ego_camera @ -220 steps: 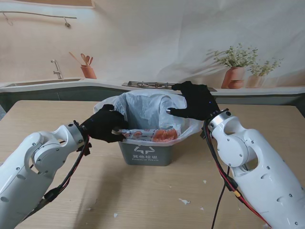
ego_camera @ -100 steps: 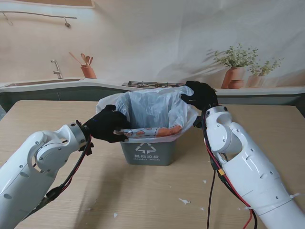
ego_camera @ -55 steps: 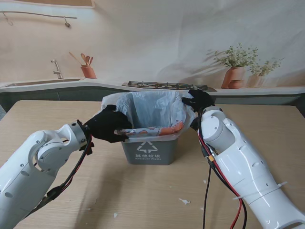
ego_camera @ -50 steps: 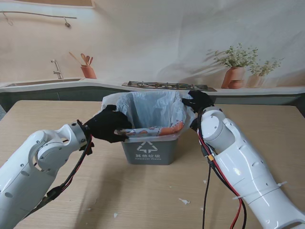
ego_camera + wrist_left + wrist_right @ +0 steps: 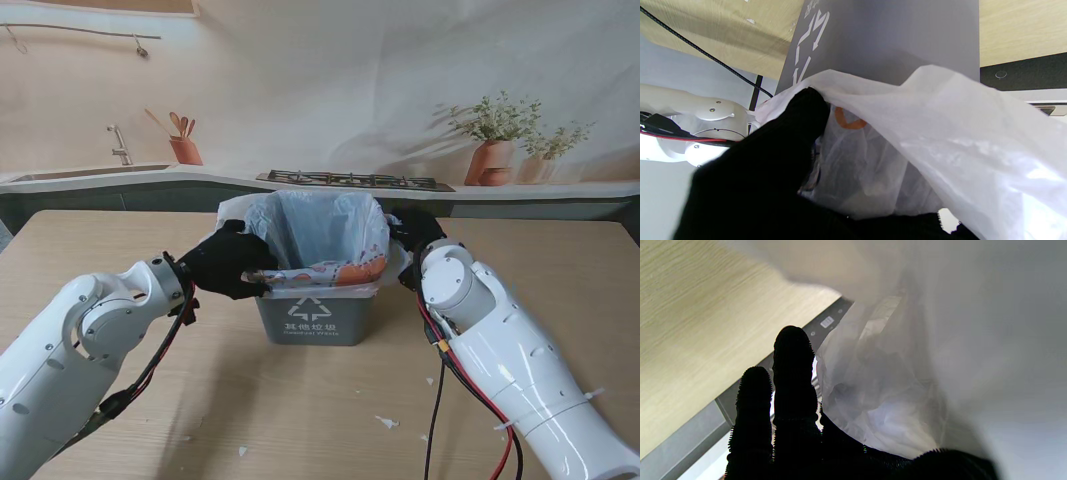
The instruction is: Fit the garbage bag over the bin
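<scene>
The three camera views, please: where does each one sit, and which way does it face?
Stand view: above the shoulders, looking down at the table and grey bin; both arms show.
Left wrist view: behind the left hand, facing the garbage bag.
Right wrist view: behind the right hand, facing bag film beside the table.
Shared: the bag appears in all three.

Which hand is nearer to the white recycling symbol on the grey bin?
Left. The left hand grips the white plastic garbage bag at the grey bin's near-left rim, beside the symbol; the right hand is at the far-right rim.
</scene>
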